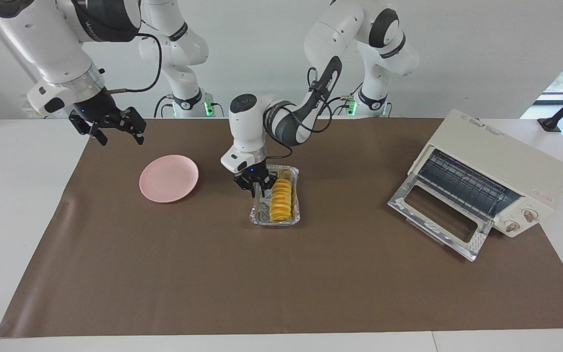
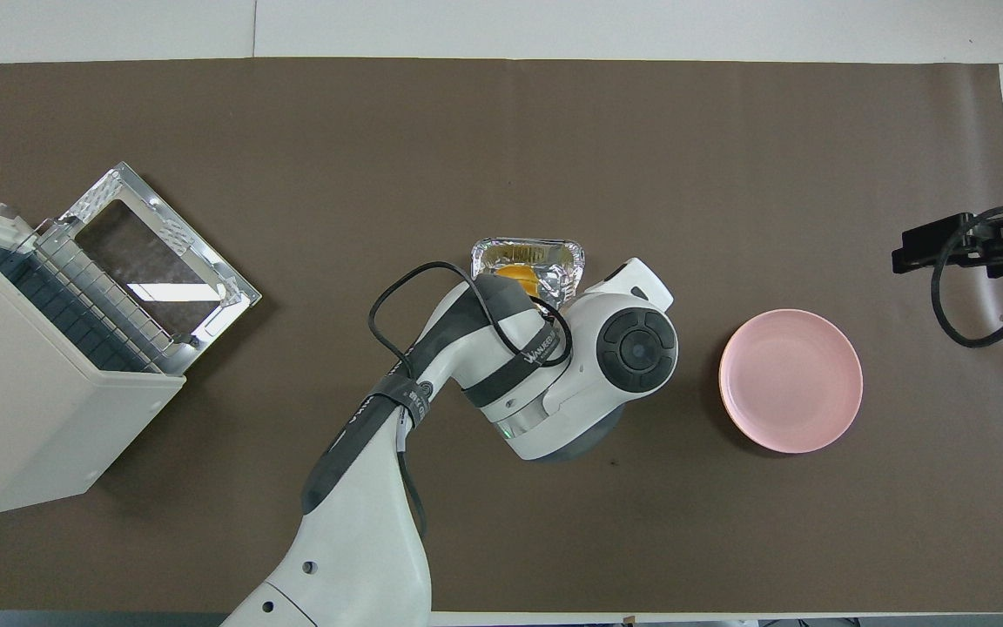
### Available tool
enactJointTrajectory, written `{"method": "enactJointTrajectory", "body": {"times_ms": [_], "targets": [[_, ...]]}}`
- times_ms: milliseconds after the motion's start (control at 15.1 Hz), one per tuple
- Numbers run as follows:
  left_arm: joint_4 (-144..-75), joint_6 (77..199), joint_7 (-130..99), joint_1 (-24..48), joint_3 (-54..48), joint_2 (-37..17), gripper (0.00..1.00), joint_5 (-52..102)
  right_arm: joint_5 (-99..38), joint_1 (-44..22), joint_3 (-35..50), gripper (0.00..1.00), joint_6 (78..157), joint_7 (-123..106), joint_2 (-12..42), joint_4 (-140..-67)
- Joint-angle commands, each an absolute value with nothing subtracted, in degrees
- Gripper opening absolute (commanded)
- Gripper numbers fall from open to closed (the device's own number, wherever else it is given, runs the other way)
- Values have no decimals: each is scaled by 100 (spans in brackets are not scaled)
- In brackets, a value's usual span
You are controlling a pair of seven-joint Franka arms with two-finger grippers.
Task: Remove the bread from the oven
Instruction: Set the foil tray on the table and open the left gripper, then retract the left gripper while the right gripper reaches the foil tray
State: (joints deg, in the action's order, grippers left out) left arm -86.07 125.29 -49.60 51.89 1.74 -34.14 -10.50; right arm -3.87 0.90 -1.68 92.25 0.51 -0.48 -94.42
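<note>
**Reaching into the tray**

Hanging low over the tray [image 1: 275, 203], my left gripper [image 1: 256, 189] had its fingers down at the tray's edge nearest the right arm's end of the table, just beside the bread [image 1: 281, 199]. From the tray I took my bearings. The bread lay inside it, lengthwise, a ridged yellow loaf. My left jaws were a little apart, though they stood close together, and whether they were already pinching the tray's rim I could not tell; from above my own wrist hid them.

The oven [image 1: 487, 181] stood well apart from the tray, toward the left arm's end of the table, its door [image 1: 440, 215] dropped flat and its rack bare. So the bread was already out of the oven, tray and all. The plate [image 1: 169, 178] sat near the tray, toward the right arm's end, with nothing on it. My right gripper [image 1: 110, 126] waited in the air past the plate from the tray, its jaws apart and holding nothing.

What worried me was the foil. It looked thin and crinkled, so I judged a pinch on its rim might buckle it, and a lift from one edge could tip the tray and roll the bread onto the cloth [image 1: 281, 274]. Fingers set this close to the loaf might also dent it.
</note>
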Motion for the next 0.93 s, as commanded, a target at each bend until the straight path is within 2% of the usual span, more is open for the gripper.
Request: {"method": "enactJointTrajectory", "body": {"times_ms": [0,264,397,529,661,860], "targets": [[-8509,12578,-5010,5002,202,-3331,100,-1108,-440,97,-167,100,9316,-44,-237,-9668],[-7885,11867,-4940,4545,211,-3322,100,-616,-440,88,-150,100,9666,-44,-360,-9991],[-7927,11717,-4468,4124,167,-2781,100,-414,-448,9,-132,100,10175,-26,-448,-10308],[-8016,11087,-3573,3720,202,-2243,100,-352,-448,-263,-132,100,10362,139,-378,-10362],[-8033,10479,-2658,3350,211,-1918,100,-352,-448,-561,-132,100,10537,499,-159,-10362],[-8112,9845,-1278,2429,220,-1416,100,-352,-457,-1228,-123,100,11125,1281,324,-10354]]}}
